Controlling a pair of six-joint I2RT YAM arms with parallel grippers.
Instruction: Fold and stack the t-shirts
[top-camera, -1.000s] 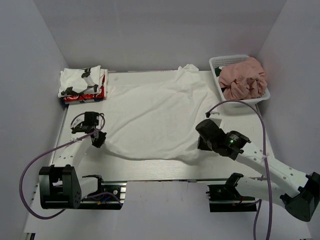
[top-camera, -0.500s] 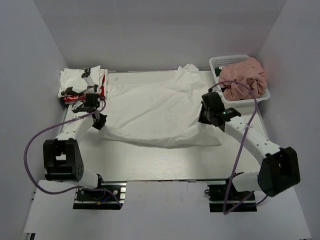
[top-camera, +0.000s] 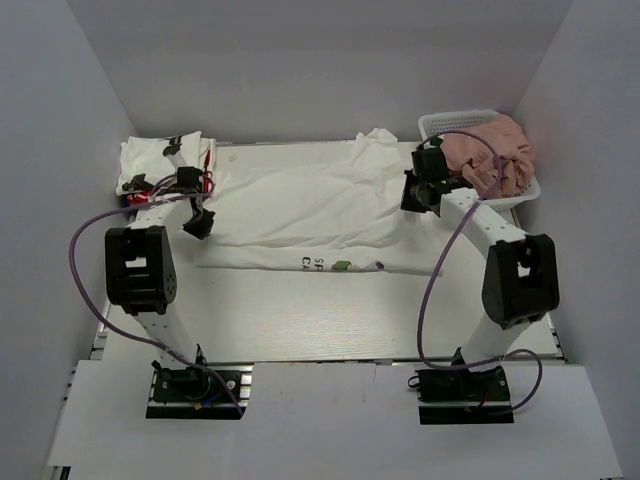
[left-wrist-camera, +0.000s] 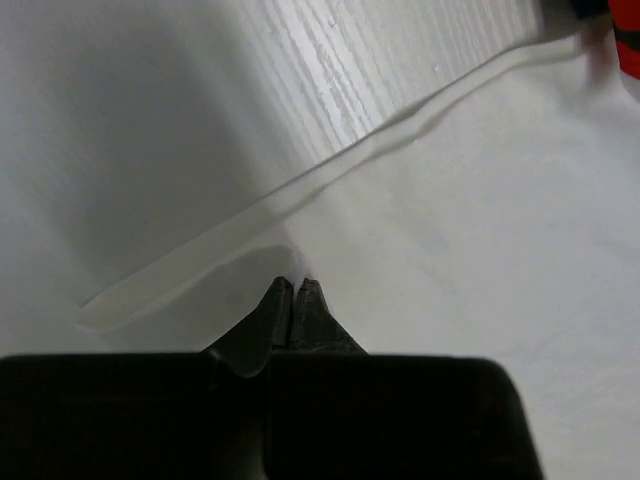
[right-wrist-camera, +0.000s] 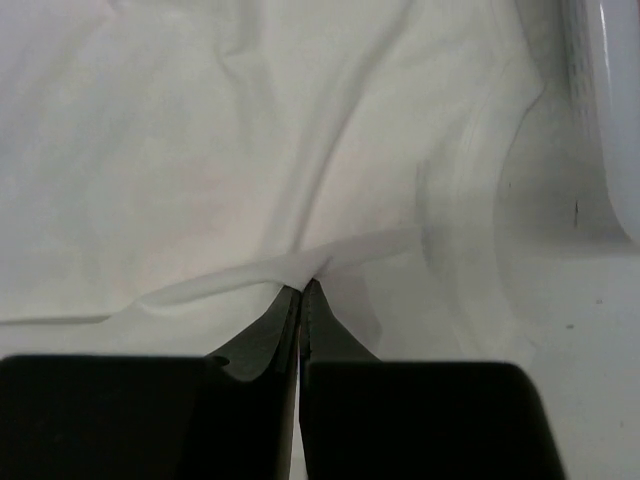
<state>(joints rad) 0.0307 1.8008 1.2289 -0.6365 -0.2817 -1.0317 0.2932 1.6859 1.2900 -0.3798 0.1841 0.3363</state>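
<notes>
both arms reach far over the table (top-camera: 300, 315). left gripper (top-camera: 198, 223) and right gripper (top-camera: 414, 196), fingers pressed together, each pinch a fold of the large white t-shirt (top-camera: 310, 200) at mid-table. bare table lies near. print at the near hem is unreadable. the left wrist partly hides the folded stack (top-camera: 155, 160) at far left.

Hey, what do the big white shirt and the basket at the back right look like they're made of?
The large white t-shirt looks like soft, matte knit cloth: it creases, lies limp, and a thin fold is pinched in the right gripper. The basket looks like rigid white plastic, smooth and faintly shiny, with a perforated side wall, probably moulded.
</notes>
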